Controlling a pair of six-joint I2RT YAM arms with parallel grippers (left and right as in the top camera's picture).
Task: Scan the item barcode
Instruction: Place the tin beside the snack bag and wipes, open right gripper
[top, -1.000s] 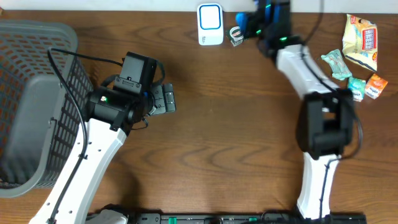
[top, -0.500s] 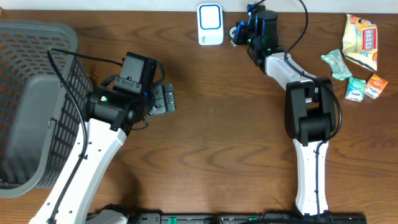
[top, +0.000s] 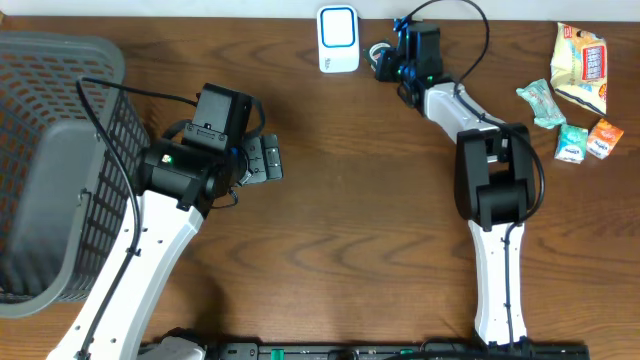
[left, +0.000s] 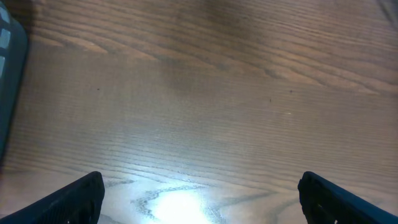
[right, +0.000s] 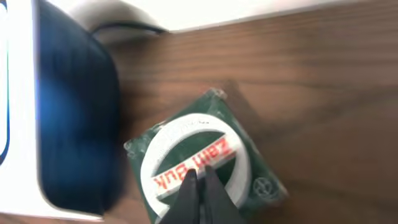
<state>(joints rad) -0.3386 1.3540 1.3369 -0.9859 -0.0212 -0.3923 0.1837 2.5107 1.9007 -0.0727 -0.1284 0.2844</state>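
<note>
Packet: green packet (right: 205, 140) with a white ring and red print, lying flat at the worktop's (top: 350, 220) 12 o'clock edge, just beside the scanner (top: 338, 38) at its 3 o'clock.
Right tool: the right tool (right: 199, 182) is closed tight, its tips meeting on the packet's white ring; whether it pinches any wrapper cannot be told.
Left tool: the left tool (left: 199, 202) is spread wide, holding nothing, over bare wood.
Edges: basket (top: 60, 150) fills the 9 o'clock edge; snack packs (top: 575, 90) cluster at 2 o'clock, well apart from the packet.
Open room: bare wood from the centre down to 6 o'clock, between the two arms.
</note>
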